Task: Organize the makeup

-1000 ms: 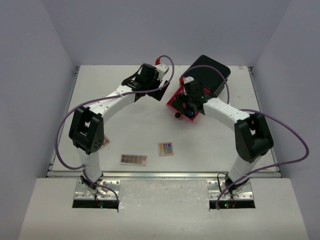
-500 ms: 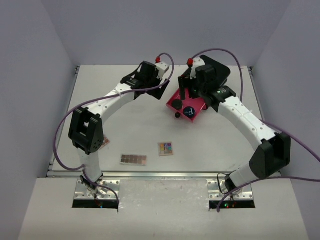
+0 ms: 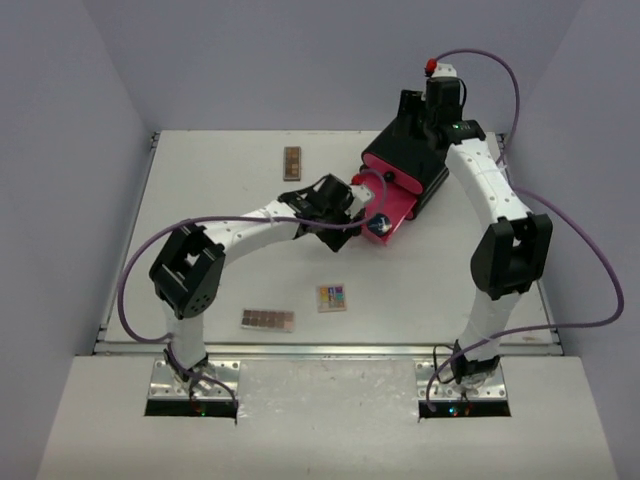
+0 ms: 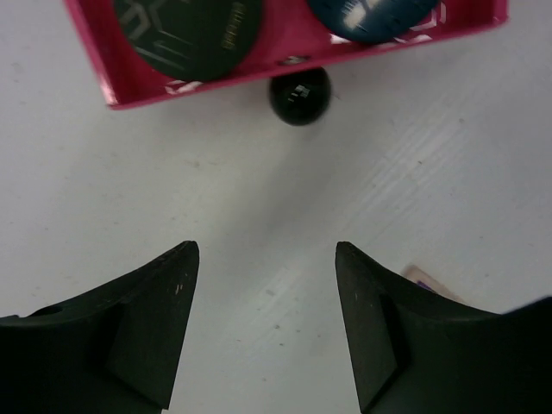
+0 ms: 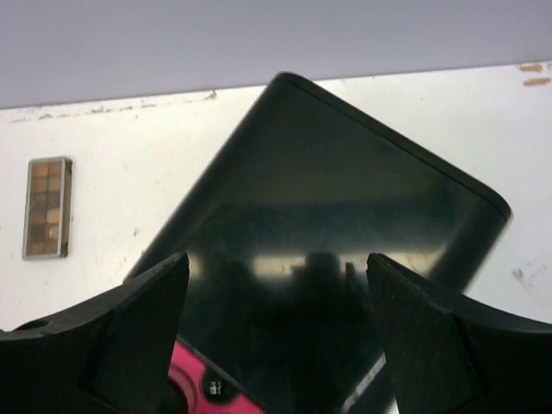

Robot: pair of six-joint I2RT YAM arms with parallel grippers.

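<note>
Two round compacts, a black one point(image 4: 190, 30) and a dark blue one point(image 4: 371, 13), are already laid flat, side by side, in the pink drawer point(image 4: 112, 65). The drawer is pulled out of the black box point(image 5: 345, 224) at the far right part of the counter point(image 3: 220, 180). Four flat palettes are not yet put away, one of them hidden under the left arm. A brown palette point(image 3: 292, 162) lies near the far edge, left of the box. A second brown palette point(image 3: 267, 319) lies near the near edge, and a multicoloured palette point(image 3: 332, 298) is just to its right. No pencils can be made out.

The left gripper point(image 4: 266, 259) is held low over the counter just in front of the drawer. Its jaws are apart, nothing is between them, and the round black knob point(image 4: 299, 95) of the drawer is seen straight ahead. The right gripper point(image 5: 278, 263) is raised above the top of the box, also with its jaws apart and nothing held.

The task is judged to be partly done. The step in hand seems to concern the drawer knob, though a push and a pull cannot be told apart. For the next move, the left gripper must be brought forward until the knob is between the jaws. The drawer should be kept open while palettes remain on the counter.
</note>
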